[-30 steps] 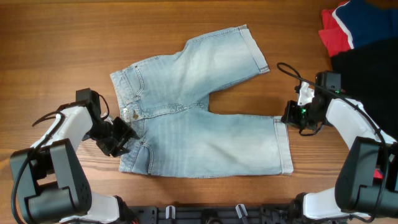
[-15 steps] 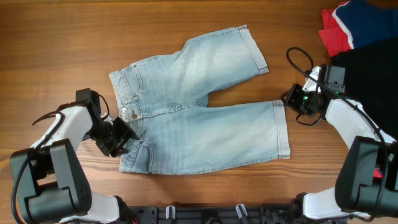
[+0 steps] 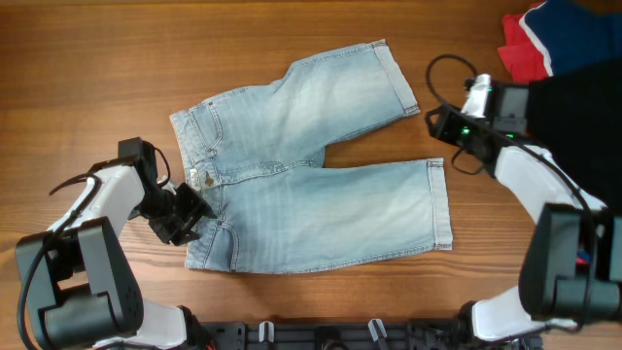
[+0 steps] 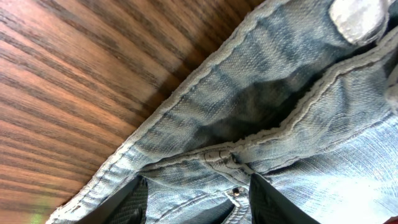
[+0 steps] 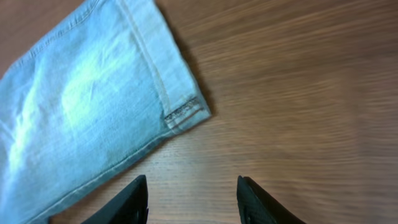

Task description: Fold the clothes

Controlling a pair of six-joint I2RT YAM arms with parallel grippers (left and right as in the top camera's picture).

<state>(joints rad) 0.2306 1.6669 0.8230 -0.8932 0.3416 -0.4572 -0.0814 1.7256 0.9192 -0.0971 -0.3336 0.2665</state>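
The light blue denim jeans (image 3: 311, 175) lie flat on the wooden table, waistband to the left and the two short legs pointing right. My left gripper (image 3: 190, 219) is at the near end of the waistband; in the left wrist view its fingers stand apart (image 4: 196, 205) with the denim (image 4: 261, 106) and a rivet between them. My right gripper (image 3: 437, 124) is open and empty over bare wood, just right of the far leg's cuff (image 5: 180, 112). In the right wrist view the gripper (image 5: 189, 202) holds nothing.
A red and navy garment (image 3: 539, 44) and a black garment (image 3: 583, 107) lie at the back right corner, close behind my right arm. Bare wooden table (image 3: 97, 78) surrounds the jeans.
My right gripper has left the near leg's hem and moved away toward the far leg's cuff. The near leg shifted slightly toward the far side. My left arm has not moved.
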